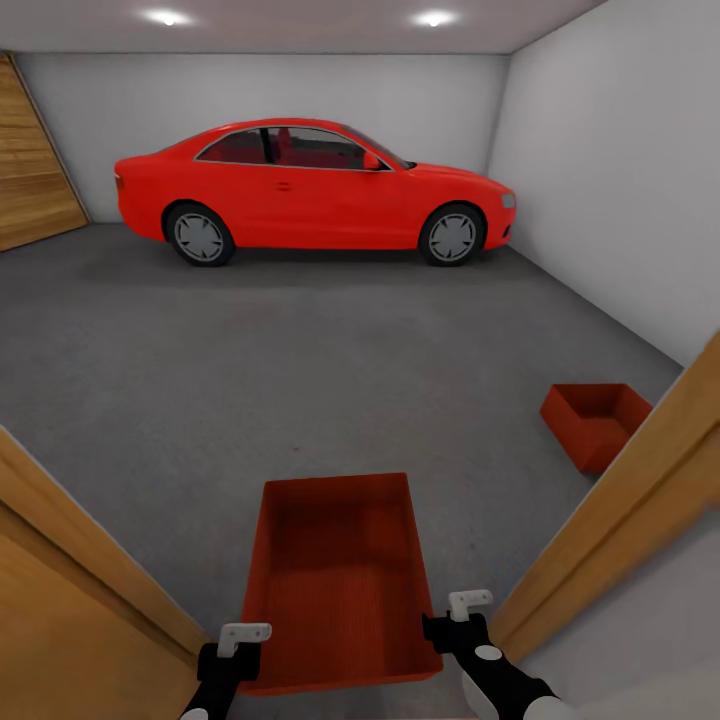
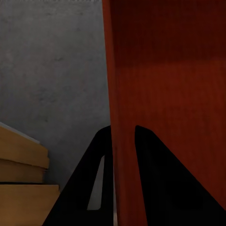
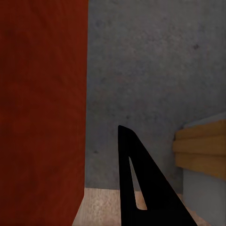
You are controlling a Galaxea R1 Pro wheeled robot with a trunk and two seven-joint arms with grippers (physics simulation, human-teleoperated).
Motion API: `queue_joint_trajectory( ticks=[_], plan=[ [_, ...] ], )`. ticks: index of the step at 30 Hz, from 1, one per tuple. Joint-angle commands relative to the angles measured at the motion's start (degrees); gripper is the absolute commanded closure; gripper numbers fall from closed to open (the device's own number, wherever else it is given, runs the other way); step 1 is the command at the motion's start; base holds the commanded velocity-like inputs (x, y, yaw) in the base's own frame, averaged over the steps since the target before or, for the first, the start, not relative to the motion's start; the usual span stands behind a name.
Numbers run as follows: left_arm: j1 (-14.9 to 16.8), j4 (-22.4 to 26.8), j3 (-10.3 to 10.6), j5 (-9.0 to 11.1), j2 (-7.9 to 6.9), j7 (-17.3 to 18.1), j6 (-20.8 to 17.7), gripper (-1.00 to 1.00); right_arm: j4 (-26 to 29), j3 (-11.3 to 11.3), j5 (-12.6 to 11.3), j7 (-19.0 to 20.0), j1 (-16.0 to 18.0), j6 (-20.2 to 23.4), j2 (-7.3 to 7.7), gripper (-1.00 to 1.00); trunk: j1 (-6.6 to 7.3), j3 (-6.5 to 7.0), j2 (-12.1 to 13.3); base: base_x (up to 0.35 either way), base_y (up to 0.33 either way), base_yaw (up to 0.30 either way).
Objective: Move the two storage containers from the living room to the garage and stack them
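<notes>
Orange-red container, carried [image 1: 338, 575]: lower centre of my head view, held between both arms in a wooden doorway [image 1: 640, 500].
Left end effector [image 2: 123, 141]: closed on the carried tub's wall, one finger on each side.
Right end effector [image 1: 452, 628]: at the tub's near right corner; one finger [image 3: 141, 188] visible, grip state cannot be told.
Second container [image 1: 596, 422]: right of frame, resting on the grey concrete floor [image 1: 250, 370].
Red car [image 1: 310, 190]: upper centre, by the far wall.
</notes>
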State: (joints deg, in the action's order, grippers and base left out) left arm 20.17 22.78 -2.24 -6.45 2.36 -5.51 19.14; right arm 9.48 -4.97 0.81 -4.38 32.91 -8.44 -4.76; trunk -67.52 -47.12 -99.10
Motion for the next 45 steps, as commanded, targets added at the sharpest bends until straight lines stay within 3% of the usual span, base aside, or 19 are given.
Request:
queue_joint_trajectory(
  ticks=[1, 29, 45],
  plan=[
    [0.04, 0.07, -0.49, -1.11, 0.01, -0.64, 0.15, 1.00, -0.07, 0.31, 0.10, -0.71, 0.05, -0.17, 0.28, 1.00, 0.01, -0.04, -0.02, 0.048, -0.001, 0.000],
    [0.04, 0.07, -0.49, -1.11, 0.01, -0.64, 0.20, 1.00, -0.07, 0.31, 0.07, -0.71, 0.05, -0.69, 0.28, 1.00, 0.01, -0.04, -0.02, 0.150, 0.000, 0.000],
    [0.04, 0.07, -0.49, -1.11, 0.01, -0.64, 0.20, 1.00, -0.16, 0.31, 0.09, -0.71, 0.05, -2.37, 0.26, 1.00, 0.01, -0.04, -0.02, 0.019, 0.000, 0.018]
  ],
)
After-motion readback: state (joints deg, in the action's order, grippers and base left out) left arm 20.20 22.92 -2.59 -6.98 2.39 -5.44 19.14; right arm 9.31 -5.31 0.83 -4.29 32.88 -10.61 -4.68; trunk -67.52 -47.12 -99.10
